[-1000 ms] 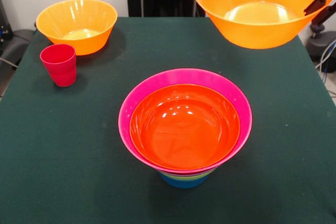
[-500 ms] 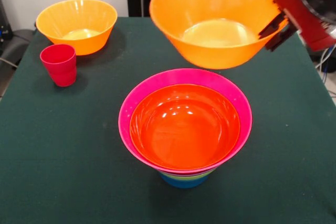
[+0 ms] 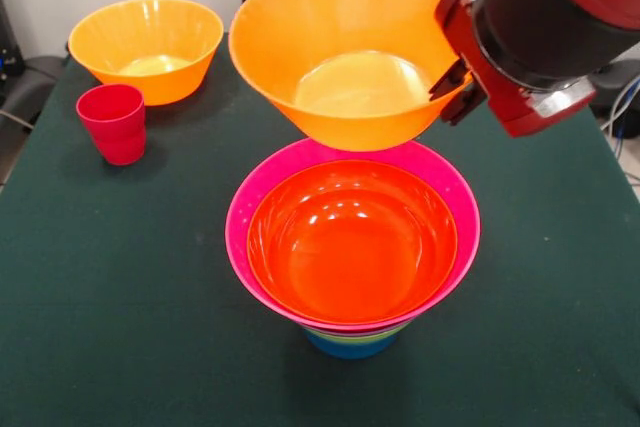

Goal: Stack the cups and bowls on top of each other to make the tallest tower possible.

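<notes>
My gripper (image 3: pixel 455 87) is shut on the right rim of a large yellow-orange bowl (image 3: pixel 345 47) and holds it in the air, just above and behind the tower. The tower (image 3: pixel 352 247) stands mid-table: a wide orange bowl (image 3: pixel 350 242) nested in a large pink bowl (image 3: pixel 250 207), with green rims and a small blue base (image 3: pixel 350 345) below. A second large yellow-orange bowl (image 3: pixel 146 45) sits at the far left. The red ridged cup (image 3: pixel 112 123) stands in front of it. The sky blue cup is out of view.
The dark green table (image 3: pixel 120 297) fills the picture. Its left and right edges show, with grey floor and cables beyond. The red and black arm (image 3: pixel 560 17) comes in from the top right.
The gripper has carried the yellow-orange bowl from the top right down and leftward, to just above the tower's far side. More of the arm is now in view.
</notes>
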